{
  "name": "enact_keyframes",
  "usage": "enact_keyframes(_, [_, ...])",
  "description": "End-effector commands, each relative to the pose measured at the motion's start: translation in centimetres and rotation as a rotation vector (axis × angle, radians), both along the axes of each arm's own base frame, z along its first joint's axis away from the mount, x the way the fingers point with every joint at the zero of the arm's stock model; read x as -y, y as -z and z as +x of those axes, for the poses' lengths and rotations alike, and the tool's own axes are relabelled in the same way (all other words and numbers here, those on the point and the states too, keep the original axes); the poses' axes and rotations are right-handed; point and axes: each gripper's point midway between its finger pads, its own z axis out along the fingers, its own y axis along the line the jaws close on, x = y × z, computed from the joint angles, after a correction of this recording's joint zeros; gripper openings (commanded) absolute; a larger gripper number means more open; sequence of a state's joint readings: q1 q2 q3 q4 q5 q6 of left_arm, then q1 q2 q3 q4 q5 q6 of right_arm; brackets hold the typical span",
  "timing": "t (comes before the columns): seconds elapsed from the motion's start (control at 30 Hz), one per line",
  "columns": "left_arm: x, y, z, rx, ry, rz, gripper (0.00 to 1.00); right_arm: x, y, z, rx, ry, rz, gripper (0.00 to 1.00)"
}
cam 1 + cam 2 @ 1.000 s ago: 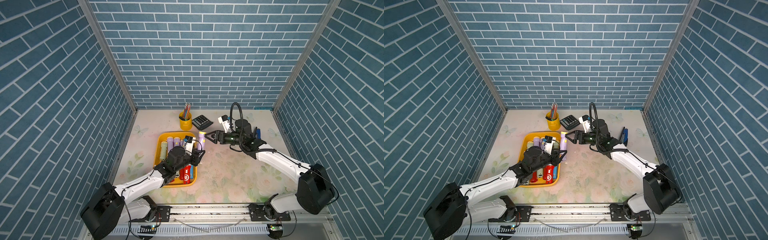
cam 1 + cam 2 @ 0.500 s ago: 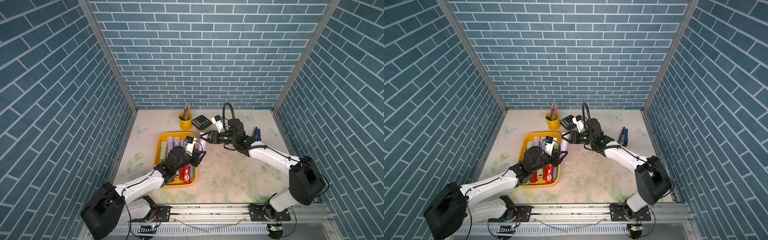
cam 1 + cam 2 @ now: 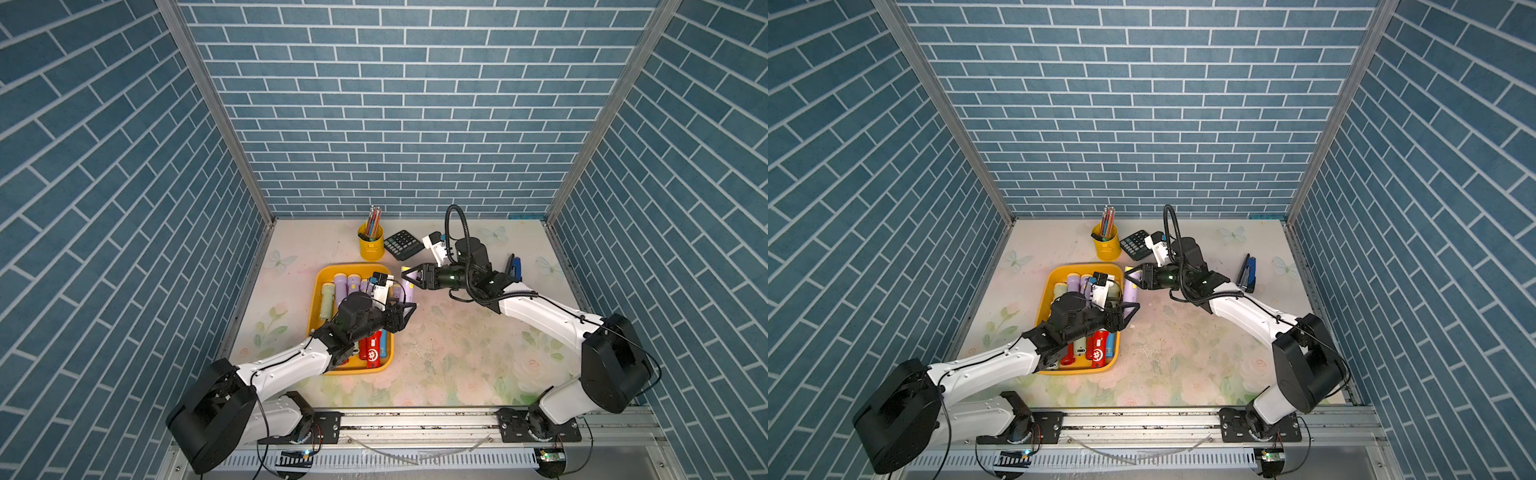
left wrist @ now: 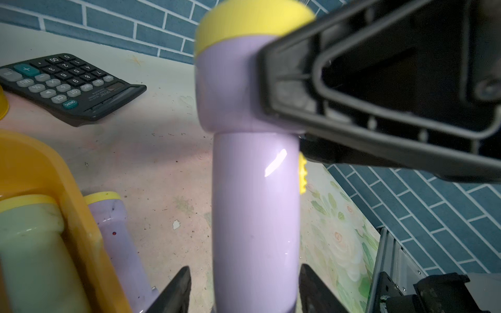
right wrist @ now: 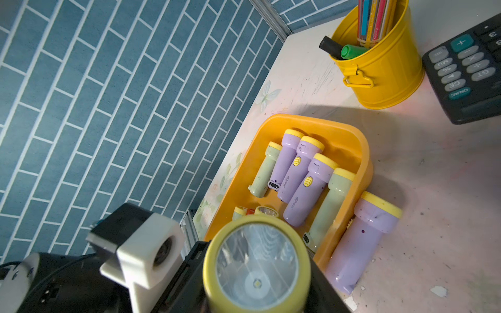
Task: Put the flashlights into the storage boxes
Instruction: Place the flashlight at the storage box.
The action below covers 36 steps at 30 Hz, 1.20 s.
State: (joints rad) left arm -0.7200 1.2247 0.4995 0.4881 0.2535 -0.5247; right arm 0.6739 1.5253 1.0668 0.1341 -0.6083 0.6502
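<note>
A lilac flashlight point(image 3: 410, 293) point(image 4: 256, 189) with a yellow head hangs above the table just right of the orange-yellow storage box point(image 3: 316, 299) point(image 5: 271, 127). My right gripper point(image 3: 409, 277) point(image 5: 257, 271) is shut on its head, whose lens point(image 5: 257, 265) faces the right wrist camera. My left gripper point(image 3: 405, 309) point(image 4: 244, 271) is open round the body, with a gap on each side. Another lilac flashlight point(image 5: 363, 238) point(image 4: 116, 230) lies on the table against the box's outer wall. Inside the box lie several lilac and pale green ones point(image 5: 298, 168) and red ones point(image 3: 372, 347).
A yellow pencil cup point(image 3: 371, 247) and a black calculator point(image 3: 403, 244) stand behind the box. A blue-black stapler point(image 3: 514, 268) lies at the right, behind my right arm. Brick-patterned walls close in the table on three sides.
My right gripper has moved left to the flashlight and shut on its head. My left gripper's jaws have come apart from the body.
</note>
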Motion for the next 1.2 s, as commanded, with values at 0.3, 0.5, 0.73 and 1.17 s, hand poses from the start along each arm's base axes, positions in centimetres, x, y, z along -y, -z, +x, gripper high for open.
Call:
enact_keyframes(0.3, [1.6, -2.8, 1.0, 0.005, 0.025, -0.114, 0.56, 0.0, -1.6, -1.8, 0.088, -0.063, -0.042, 0.42])
enact_keyframes(0.5, [2.0, -2.6, 0.8, -0.001, 0.052, -0.110, 0.40, 0.0, -1.6, -2.0, 0.095, -0.071, -0.059, 0.42])
enact_keyframes(0.73, [2.2, -1.6, 0.4, -0.029, 0.082, -0.071, 0.50, -0.1, -2.4, -1.6, 0.109, -0.056, -0.045, 0.42])
enact_keyframes(1.17, [2.3, -0.4, -0.2, -0.052, 0.110, -0.041, 0.47, -0.4, -3.4, -1.1, 0.119, -0.040, -0.016, 0.42])
